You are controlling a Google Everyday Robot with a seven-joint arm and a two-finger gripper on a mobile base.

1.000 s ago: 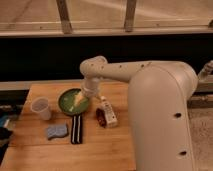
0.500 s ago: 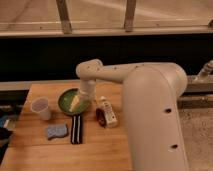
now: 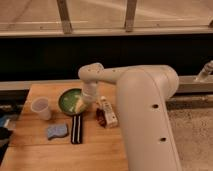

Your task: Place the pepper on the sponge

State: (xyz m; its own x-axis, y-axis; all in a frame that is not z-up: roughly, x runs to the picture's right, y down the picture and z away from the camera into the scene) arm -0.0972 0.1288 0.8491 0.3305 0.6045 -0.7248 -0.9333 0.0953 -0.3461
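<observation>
The dark red pepper (image 3: 101,118) lies on the wooden table (image 3: 45,152), tucked against the left side of a white carton (image 3: 108,112). Further left, near the table's front, the light blue sponge (image 3: 57,131) rests flat with nothing on it. My white arm bends down from its elbow (image 3: 90,73), and the gripper (image 3: 84,104) hangs over the right rim of the green plate (image 3: 67,100). It is just left of the pepper and above and to the right of the sponge.
A narrow black strip with white stripes (image 3: 76,129) lies between sponge and pepper. A translucent cup (image 3: 41,108) stands at the left. My gripper's pale yellow (image 3: 79,105) finger hangs over the plate. My large white body (image 3: 150,120) fills the right side.
The arm's elbow has shifted slightly left and lower, bringing the gripper closer over the plate's right rim. Pepper, sponge and the other objects have stayed where they were.
</observation>
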